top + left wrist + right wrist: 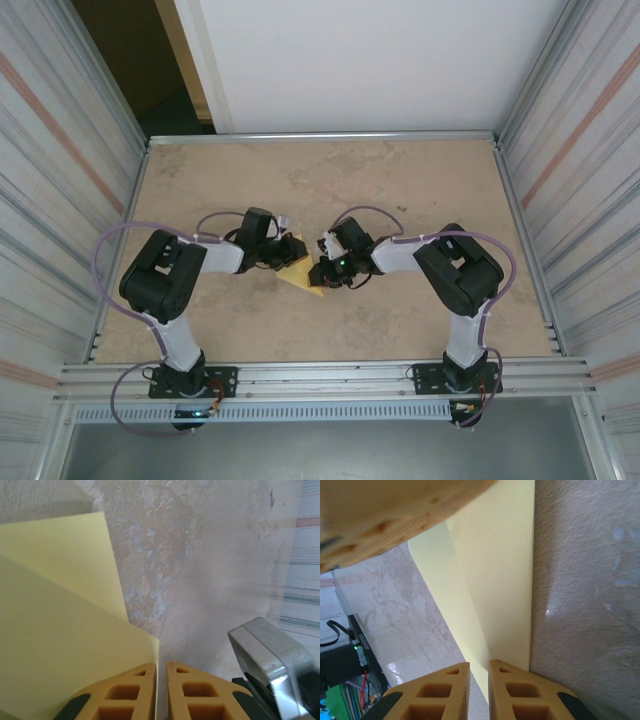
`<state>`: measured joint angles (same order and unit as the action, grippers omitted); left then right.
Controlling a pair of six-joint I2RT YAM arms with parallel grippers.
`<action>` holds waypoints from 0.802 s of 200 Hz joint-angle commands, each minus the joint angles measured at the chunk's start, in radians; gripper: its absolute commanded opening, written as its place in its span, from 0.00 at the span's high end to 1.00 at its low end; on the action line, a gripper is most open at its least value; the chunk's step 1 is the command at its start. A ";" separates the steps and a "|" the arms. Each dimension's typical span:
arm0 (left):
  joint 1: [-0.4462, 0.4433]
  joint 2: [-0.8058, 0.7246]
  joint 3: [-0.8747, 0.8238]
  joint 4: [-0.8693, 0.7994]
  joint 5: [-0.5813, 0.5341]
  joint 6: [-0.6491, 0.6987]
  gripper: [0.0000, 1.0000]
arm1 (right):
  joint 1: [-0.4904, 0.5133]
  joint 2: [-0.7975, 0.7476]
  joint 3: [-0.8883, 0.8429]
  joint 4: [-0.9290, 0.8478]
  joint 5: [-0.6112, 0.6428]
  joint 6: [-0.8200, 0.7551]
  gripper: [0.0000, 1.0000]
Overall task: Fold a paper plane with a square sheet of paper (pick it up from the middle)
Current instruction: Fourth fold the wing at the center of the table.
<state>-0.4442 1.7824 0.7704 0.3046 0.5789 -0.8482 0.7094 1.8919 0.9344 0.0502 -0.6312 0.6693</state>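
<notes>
Mid-fold, I judge. The square sheet of paper [305, 276], already creased into layers, sits at the centre of the top view. The left gripper [161, 672] and the right gripper [479, 672] are each still slightly open at an edge of it. The next move calls for aligned edges and a firm crease.

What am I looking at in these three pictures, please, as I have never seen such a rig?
These are two black-and-white robot arms, the left arm and the right arm, bolted at the near edge of a beige mottled tabletop. The wide picture is taken from above and behind them; the two close-ups come from cameras on their wrists. Between them is a pale-yellow folded sheet of paper. The left arm's orange fingers and the right arm's orange fingers are each still slightly open at an edge of it.
</notes>
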 commanded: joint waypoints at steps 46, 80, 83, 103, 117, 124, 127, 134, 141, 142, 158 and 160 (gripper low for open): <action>0.021 -0.094 -0.039 -0.017 -0.020 0.029 0.85 | 0.005 0.013 0.015 -0.076 0.035 -0.026 0.83; 0.027 -0.123 -0.075 0.022 -0.014 0.021 0.86 | 0.003 0.014 0.017 -0.082 0.037 -0.025 0.84; 0.027 -0.121 -0.075 0.031 -0.007 0.021 0.86 | 0.002 0.015 0.016 -0.083 0.036 -0.025 0.84; 0.014 -0.098 -0.077 0.078 0.033 0.011 0.86 | 0.003 0.019 0.021 -0.089 0.037 -0.024 0.84; -0.001 -0.082 -0.065 0.077 0.032 0.011 0.86 | 0.004 0.022 0.025 -0.092 0.037 -0.023 0.84; -0.008 -0.074 -0.061 0.075 0.029 0.011 0.86 | 0.004 0.025 0.027 -0.096 0.039 -0.023 0.85; -0.011 -0.070 -0.058 0.075 0.027 0.011 0.86 | 0.003 0.025 0.027 -0.096 0.039 -0.022 0.85; -0.015 -0.063 -0.052 0.069 0.025 0.011 0.86 | 0.004 0.026 0.028 -0.099 0.040 -0.022 0.85; -0.018 -0.056 -0.045 0.061 0.019 0.011 0.86 | 0.003 0.027 0.028 -0.101 0.040 -0.022 0.85; -0.018 -0.056 -0.044 0.060 0.018 0.011 0.86 | 0.003 0.027 0.029 -0.101 0.040 -0.022 0.85; -0.022 -0.045 -0.031 0.029 0.002 0.014 0.86 | 0.003 0.032 0.032 -0.108 0.043 -0.022 0.86; -0.022 -0.044 -0.030 0.022 -0.002 0.014 0.86 | 0.003 0.033 0.033 -0.109 0.043 -0.022 0.86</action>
<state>-0.4603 1.7161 0.7074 0.3523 0.5835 -0.8383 0.7094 1.8950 0.9524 0.0017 -0.6212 0.6693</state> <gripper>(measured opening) 0.142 0.148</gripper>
